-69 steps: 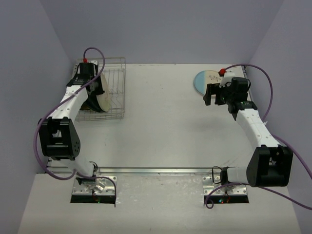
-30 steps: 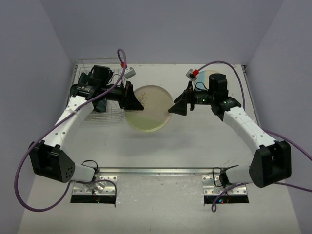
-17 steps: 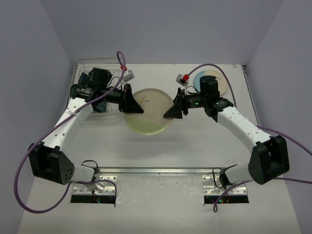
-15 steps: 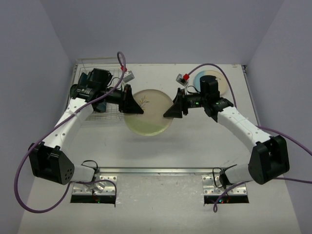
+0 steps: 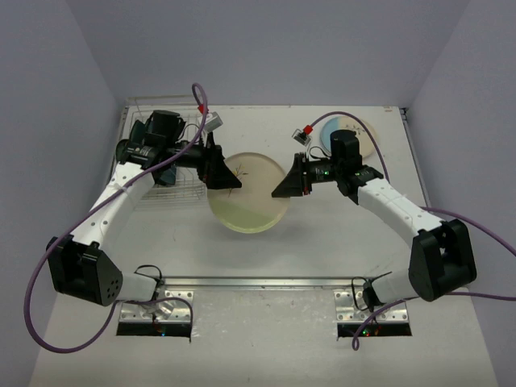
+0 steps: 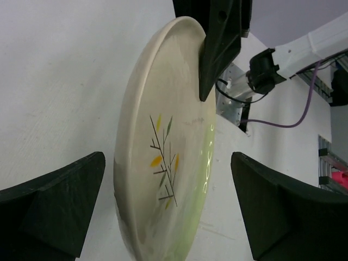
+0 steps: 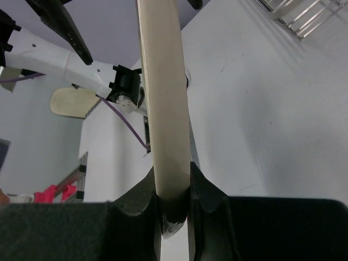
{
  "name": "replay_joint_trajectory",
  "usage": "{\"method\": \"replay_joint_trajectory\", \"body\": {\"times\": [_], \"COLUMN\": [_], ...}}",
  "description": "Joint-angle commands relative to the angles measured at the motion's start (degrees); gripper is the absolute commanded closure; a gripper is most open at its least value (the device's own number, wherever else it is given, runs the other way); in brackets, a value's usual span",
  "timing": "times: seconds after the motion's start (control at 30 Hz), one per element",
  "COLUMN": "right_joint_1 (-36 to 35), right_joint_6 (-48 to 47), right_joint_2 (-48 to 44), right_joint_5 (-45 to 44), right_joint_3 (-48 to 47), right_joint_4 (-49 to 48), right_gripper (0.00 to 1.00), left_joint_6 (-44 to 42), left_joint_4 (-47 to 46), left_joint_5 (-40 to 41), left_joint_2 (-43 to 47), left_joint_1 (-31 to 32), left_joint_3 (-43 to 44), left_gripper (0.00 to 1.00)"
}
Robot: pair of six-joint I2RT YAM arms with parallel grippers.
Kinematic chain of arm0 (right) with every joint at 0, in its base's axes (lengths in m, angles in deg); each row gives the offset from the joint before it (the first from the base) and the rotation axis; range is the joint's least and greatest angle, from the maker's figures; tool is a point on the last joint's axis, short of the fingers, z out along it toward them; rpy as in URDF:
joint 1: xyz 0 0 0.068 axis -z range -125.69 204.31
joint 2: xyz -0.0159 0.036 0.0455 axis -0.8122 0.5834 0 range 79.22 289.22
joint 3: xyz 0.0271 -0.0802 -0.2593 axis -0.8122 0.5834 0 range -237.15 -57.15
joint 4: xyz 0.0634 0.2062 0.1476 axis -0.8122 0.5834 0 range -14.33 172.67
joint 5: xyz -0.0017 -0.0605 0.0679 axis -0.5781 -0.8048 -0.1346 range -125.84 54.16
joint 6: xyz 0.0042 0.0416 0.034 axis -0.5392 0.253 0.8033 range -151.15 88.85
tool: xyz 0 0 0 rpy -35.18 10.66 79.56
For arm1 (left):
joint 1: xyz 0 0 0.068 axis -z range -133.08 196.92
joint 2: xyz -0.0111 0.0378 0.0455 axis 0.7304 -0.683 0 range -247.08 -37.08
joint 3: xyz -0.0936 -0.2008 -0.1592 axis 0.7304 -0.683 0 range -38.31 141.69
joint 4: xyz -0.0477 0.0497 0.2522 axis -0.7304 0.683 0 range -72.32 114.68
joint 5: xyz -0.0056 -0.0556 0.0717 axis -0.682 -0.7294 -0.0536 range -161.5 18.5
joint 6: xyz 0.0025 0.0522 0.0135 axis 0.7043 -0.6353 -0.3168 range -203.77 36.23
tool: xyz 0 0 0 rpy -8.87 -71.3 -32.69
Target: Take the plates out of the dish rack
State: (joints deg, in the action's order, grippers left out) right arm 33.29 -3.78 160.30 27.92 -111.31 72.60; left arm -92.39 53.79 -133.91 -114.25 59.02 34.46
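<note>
You were mid-handover of 1 cream plate above the surface: right hand clamped on its rim, left hand spread apart, so backing the left away looked next.

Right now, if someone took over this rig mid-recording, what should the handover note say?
Left gripper: jaws open, straddling the cream leaf-pattern plate without clamping it.
Right gripper: shut on that plate's rim, holding it over the middle of the table.
Done: a cream-and-blue plate lies flat at the far right.
Left to do: set the held plate down. The dish rack at far left appears to hold a dark plate, partly hidden; unload it.
</note>
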Motion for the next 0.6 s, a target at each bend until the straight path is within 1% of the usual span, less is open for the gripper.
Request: {"method": "replay_joint_trajectory", "body": {"times": [0.0, 0.07, 0.13, 0.17, 0.2, 0.3, 0.33, 0.47, 0.57], "right_joint_1": [6.37, 9.37, 12.85, 15.34, 16.63, 23.26, 24.54, 32.37, 35.69], "right_joint_6": [14.57, 20.84, 23.77, 25.72, 26.16, 28.05, 28.79, 30.81, 31.24], "right_joint_2": [1.19, 2.87, 4.14, 5.51, 6.20, 9.74, 10.58, 16.50, 21.80], "right_joint_5": [4.12, 4.35, 4.33, 3.80, 3.11, -1.90, -3.33, -13.10, -16.77], "right_joint_3": [1.05, 1.81, 2.12, 1.86, 1.69, 0.06, -0.46, -5.50, -9.30], "right_joint_4": [-15.55, -19.36, -22.52, -23.12, -23.38, -23.38, -23.37, -23.16, -23.12], "right_gripper": [1.00, 1.00, 1.00, 1.00, 1.00, 1.00, 1.00, 1.00, 1.00], "left_joint_6": [0.48, 1.71, 3.43, 5.65, 6.77, 10.60, 11.68, 14.01, 14.91], "left_joint_4": [-2.71, -3.65, -6.05, -8.51, -9.29, -11.67, -12.04, -13.12, -13.20], "left_joint_5": [13.14, 20.80, 26.01, 32.34, 35.51, 48.48, 51.48, 53.96, 52.94], "left_joint_2": [2.07, 2.74, 4.09, 5.20, 5.63, 6.13, 6.07, 5.28, 4.61], "left_joint_1": [0.38, 0.36, 0.30, 0.38, 0.38, 0.38, 0.38, 0.38, 0.38], "left_joint_3": [4.35, 4.83, 4.54, 3.87, 3.69, 3.60, 3.60, 2.99, 2.62], "left_gripper": [0.00, 0.00, 0.00, 0.00, 0.00, 0.00, 0.00, 0.00, 0.00]}}
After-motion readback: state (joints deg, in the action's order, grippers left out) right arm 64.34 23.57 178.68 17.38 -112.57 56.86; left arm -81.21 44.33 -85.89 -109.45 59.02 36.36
